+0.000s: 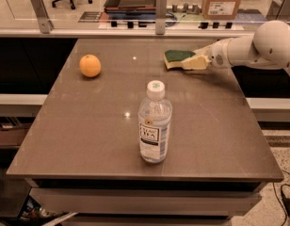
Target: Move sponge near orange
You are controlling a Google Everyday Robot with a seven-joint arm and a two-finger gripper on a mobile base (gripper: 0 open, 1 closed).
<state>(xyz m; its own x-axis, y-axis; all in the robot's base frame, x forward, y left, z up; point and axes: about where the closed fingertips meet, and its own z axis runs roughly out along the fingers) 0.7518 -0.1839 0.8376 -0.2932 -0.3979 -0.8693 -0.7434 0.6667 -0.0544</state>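
Camera view shows the sponge just lifting off the far right of the bench, green side up, with the gripper holding its right end. The orange sits well apart at far left. Light, soft and squashy by its look, the sponge should hold in the closed jaws.
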